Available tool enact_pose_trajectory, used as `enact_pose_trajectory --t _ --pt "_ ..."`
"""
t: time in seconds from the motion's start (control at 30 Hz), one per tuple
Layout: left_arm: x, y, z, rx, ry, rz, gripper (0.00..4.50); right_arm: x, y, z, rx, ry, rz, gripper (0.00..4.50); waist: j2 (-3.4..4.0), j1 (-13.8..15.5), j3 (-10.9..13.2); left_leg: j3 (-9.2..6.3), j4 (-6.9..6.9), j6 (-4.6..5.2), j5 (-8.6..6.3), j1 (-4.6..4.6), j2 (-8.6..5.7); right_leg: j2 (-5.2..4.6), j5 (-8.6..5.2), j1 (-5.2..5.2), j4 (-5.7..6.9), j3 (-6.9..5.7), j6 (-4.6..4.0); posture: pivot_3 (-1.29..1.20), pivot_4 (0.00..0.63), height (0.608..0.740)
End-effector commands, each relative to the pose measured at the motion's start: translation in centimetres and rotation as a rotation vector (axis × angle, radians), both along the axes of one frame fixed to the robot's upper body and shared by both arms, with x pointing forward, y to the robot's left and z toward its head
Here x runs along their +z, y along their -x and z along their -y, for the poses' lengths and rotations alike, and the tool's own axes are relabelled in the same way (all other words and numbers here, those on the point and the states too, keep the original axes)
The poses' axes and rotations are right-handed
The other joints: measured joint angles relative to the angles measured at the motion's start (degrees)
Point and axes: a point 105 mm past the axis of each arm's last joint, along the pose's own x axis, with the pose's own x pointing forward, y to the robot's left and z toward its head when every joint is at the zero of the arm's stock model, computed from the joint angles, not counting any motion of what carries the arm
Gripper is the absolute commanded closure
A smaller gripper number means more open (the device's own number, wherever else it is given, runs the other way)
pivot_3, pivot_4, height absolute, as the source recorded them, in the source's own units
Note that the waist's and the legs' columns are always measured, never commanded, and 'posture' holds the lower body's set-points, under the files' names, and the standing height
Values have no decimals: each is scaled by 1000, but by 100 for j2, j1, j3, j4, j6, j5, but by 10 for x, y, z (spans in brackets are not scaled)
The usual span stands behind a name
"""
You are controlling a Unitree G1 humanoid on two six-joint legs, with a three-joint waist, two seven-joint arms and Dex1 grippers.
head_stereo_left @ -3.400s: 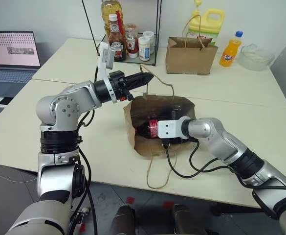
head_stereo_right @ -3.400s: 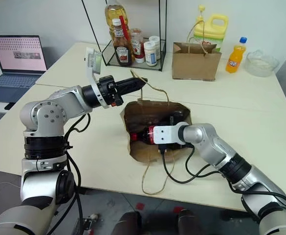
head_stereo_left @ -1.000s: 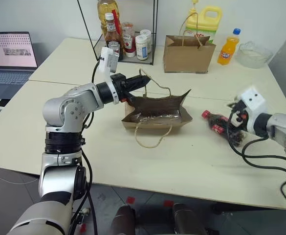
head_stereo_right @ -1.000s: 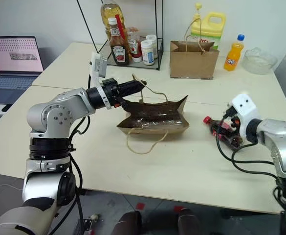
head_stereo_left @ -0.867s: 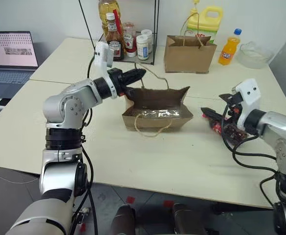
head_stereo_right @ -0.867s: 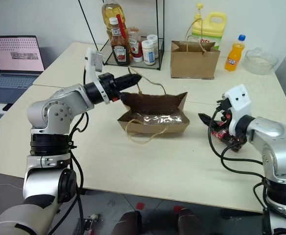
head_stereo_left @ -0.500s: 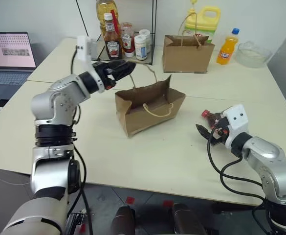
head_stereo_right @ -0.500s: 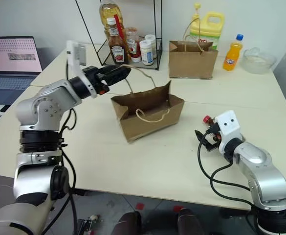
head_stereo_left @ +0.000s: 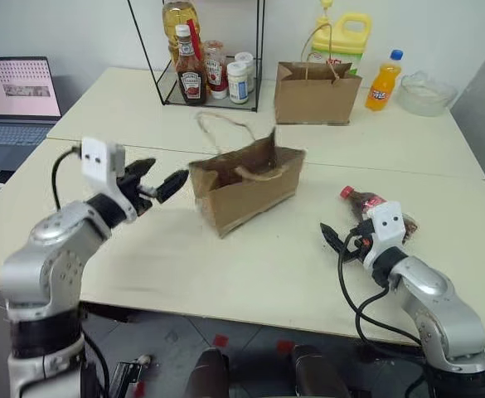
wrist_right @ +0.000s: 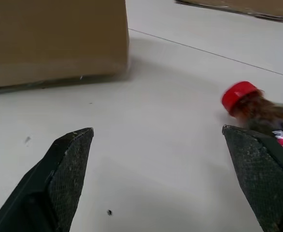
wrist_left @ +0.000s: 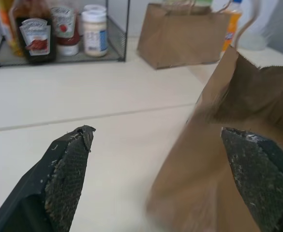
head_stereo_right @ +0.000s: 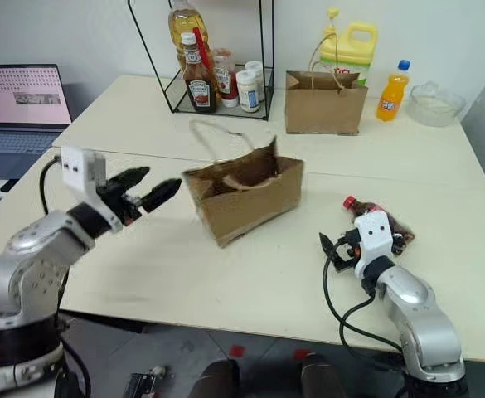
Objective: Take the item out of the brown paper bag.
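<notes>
The creased brown paper bag [head_stereo_left: 246, 186] stands upright in the middle of the table, its string handle [head_stereo_left: 221, 120] looping up behind it. My left gripper [head_stereo_left: 161, 176] hovers just left of the bag, open and empty, with the bag's side close before its fingers [wrist_left: 68, 169]. The item, a small cola bottle [head_stereo_left: 366, 201] with a red cap, lies on its side on the table at the right. My right gripper [head_stereo_right: 339, 240] is open and empty, low over the table just in front of the bottle [wrist_right: 260, 111], apart from it.
At the back stand a wire rack [head_stereo_left: 213, 66] with ketchup, oil and jars, a neater brown paper bag [head_stereo_left: 312, 83], a yellow jug [head_stereo_left: 346, 33], an orange soda bottle [head_stereo_left: 380, 83] and a glass bowl [head_stereo_left: 424, 91]. A laptop [head_stereo_left: 18, 91] sits far left.
My left gripper let go of the bag's handle, opened, and drew back left and down. The bag went from lying to standing. My right gripper pulled back from the bottle.
</notes>
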Motion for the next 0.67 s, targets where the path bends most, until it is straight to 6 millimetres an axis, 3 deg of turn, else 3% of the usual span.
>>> enact_pose_trajectory --t 0.03,0.2,0.43,0.53,0.67 --pt "-7 17 -16 168 -45 48 32 5 5 0 -30 -4 69 0 1 12 0 1 -2 0 0 1 1 0 0 0 0 0 0 0 150 740" --pt "-46 42 -25 283 -79 -11 32 -9 12 -2 -59 -20 61 0 -5 53 -9 -3 4 0 0 1 2 3 1 6 0 -2 -1 0 150 740" --pt "-111 74 -4 347 -89 -166 32 -22 28 2 -177 -94 16 0 -7 77 -14 -6 0 0 -1 11 2 2 1 27 -18 -6 -2 0 150 740" --pt "-124 75 13 322 -127 -203 32 -25 31 7 -231 -105 6 0 1 62 -20 -1 2 1 -1 13 0 1 1 30 -20 -1 -2 0 150 740" --pt "-125 73 30 280 -127 -199 32 -24 33 12 -281 -111 9 0 5 56 -28 2 1 1 -2 18 -1 1 2 32 -22 4 0 0 150 740"
